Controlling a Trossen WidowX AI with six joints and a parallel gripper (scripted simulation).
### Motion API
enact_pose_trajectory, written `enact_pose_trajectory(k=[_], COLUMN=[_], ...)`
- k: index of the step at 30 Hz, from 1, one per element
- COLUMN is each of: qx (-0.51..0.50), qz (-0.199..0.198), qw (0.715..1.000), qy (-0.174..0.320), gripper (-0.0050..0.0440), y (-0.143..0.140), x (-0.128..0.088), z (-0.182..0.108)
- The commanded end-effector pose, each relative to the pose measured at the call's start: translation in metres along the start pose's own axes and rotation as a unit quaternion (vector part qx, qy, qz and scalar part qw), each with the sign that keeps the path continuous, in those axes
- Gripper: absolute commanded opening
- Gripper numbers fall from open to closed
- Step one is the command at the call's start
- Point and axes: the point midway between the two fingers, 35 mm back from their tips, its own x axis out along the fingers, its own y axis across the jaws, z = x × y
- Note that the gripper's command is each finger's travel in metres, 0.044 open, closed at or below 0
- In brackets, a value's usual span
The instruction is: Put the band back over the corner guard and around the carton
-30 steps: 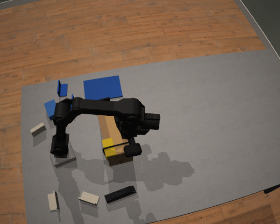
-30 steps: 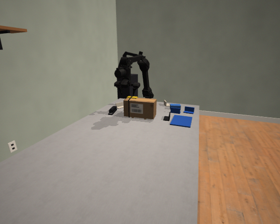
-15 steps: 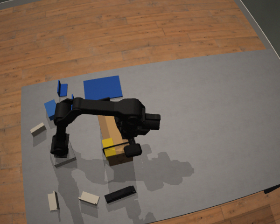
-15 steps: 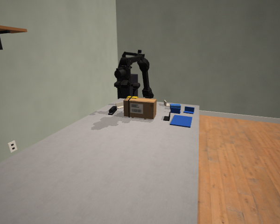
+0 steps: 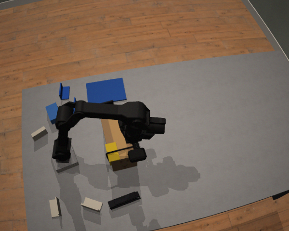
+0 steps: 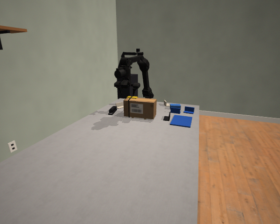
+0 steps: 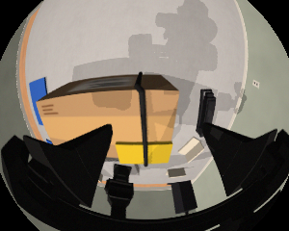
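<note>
Top view: a grey mat (image 5: 214,111) is laid over a wooden plank floor (image 5: 114,30), with grey-green wall base seen at the upper right corner. The brown carton (image 5: 114,134) is placed left of frame centre; its upper end is covered by the black arm (image 5: 102,111). The yellow corner guard (image 5: 111,147) is seated on the carton's lower-left top edge, and the black band (image 5: 119,149) is seen crossing the guard and carton top, slightly slanted. The band's right end is hidden behind a black finger pad (image 5: 137,154). Scattered on the mat: a blue sheet (image 5: 106,90), a blue block (image 5: 51,111), a small blue angle piece (image 5: 64,92), three beige angle pieces (image 5: 39,132) (image 5: 54,207) (image 5: 91,203), and a black bar (image 5: 124,199).

Exterior view: the mat is shown receding to green walls, with a wooden shelf (image 6: 7,29) cut off at the upper left and a wall socket (image 6: 12,146) at lower left. The carton (image 6: 144,108) is seen small, upper centre, with a printed label facing the camera. The guard (image 6: 131,97) sits on its top left corner; the band (image 6: 129,107) runs down the front face. The gripper (image 6: 127,91) is hung just above the carton top; contact cannot be told.

Wrist view: the fisheye picture is edged in black. The gripper (image 7: 158,154) is spread fully wide, nothing grasped, dark fingers flanking the carton (image 7: 87,112). The guard (image 7: 133,152) is at lower centre, crossed by the band (image 7: 144,115).
</note>
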Motion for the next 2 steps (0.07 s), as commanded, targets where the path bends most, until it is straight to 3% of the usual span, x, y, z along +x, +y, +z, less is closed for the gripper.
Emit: enact_pose_trajectory(k=[1, 2], qx=[0.003, 0.003], qz=[0.000, 0.000], qw=[1.000, 1.000], qy=[0.003, 0.003], gripper=[0.0440, 0.0440], y=[0.0001, 0.0001], x=[0.0009, 0.0009], z=[-0.0006, -0.0006])
